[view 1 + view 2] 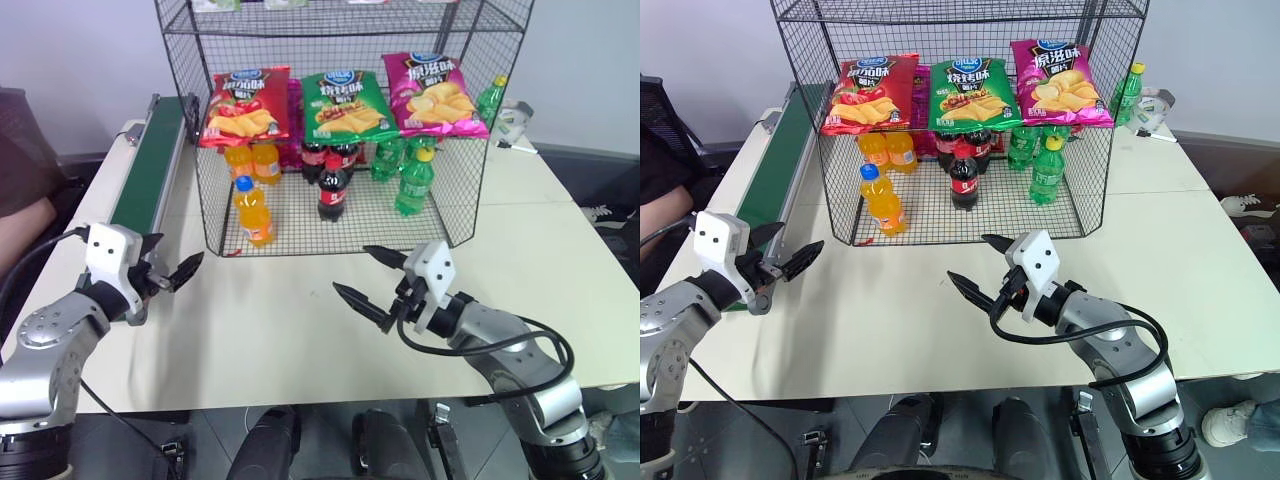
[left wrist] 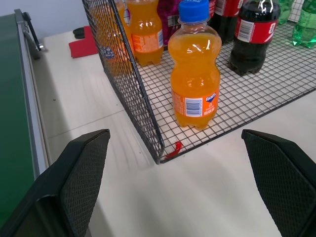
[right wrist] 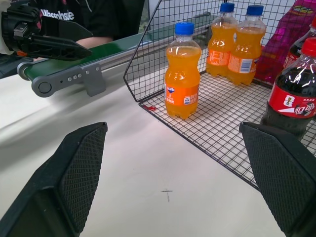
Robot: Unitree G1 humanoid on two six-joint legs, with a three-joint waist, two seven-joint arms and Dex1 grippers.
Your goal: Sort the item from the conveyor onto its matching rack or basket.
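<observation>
Two end effectors spread empty, orange soda bottle (image 1: 254, 211) upright in rack (image 1: 460, 190)

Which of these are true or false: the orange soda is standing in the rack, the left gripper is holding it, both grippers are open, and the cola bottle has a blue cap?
1. The orange soda bottle stands upright on the floor of the rack, near its front corner. True.
2. The left gripper holds the bottle. False: it is empty, over the table, apart from the rack.
3. Both grippers are open. True: the right gripper is spread wide too.
4. The front cola bottle has a blue cap. False: its cap is red.
</observation>
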